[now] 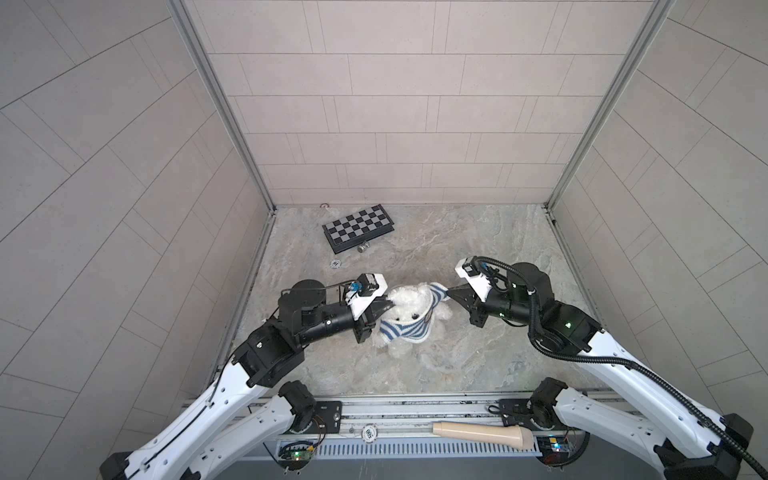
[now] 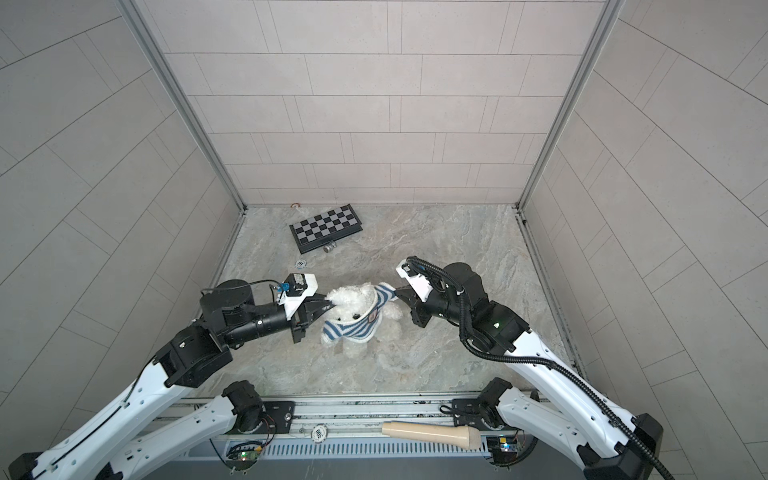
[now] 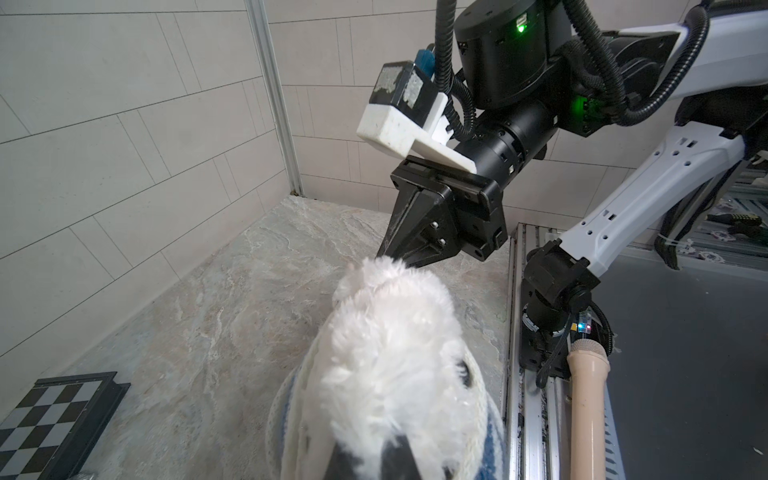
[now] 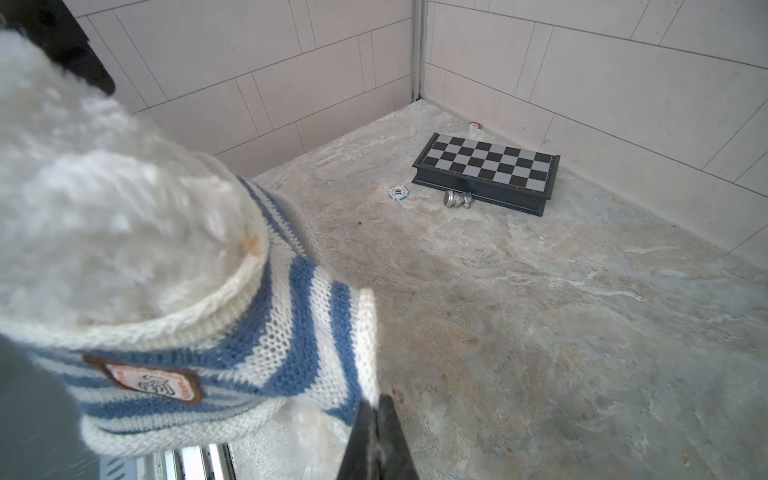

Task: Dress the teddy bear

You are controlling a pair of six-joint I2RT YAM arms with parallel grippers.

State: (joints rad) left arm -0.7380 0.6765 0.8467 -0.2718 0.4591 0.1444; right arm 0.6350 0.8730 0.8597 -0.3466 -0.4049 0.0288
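Note:
The white fluffy teddy bear (image 1: 409, 301) (image 2: 351, 301) lies in the middle of the floor, and its head pokes out of the ribbed collar of a blue-and-white striped shirt (image 1: 401, 332) (image 2: 353, 329). My left gripper (image 1: 388, 306) (image 2: 328, 302) is shut on the fur at the side of the bear's head. In the left wrist view that fur (image 3: 390, 353) bulges round the dark fingertips (image 3: 395, 461). My right gripper (image 1: 448, 294) (image 2: 395, 294) (image 4: 376, 401) is shut on the shirt's edge (image 4: 365, 332) and holds it stretched. A badge (image 4: 153, 382) shows on the shirt.
A folded chessboard (image 1: 358, 226) sits at the back left, with a silver chess piece (image 1: 363, 248) and a poker chip (image 1: 335, 263) beside it. A beige handle-shaped object (image 1: 482, 432) and another chip (image 1: 368, 433) rest on the front rail. Tiled walls enclose three sides.

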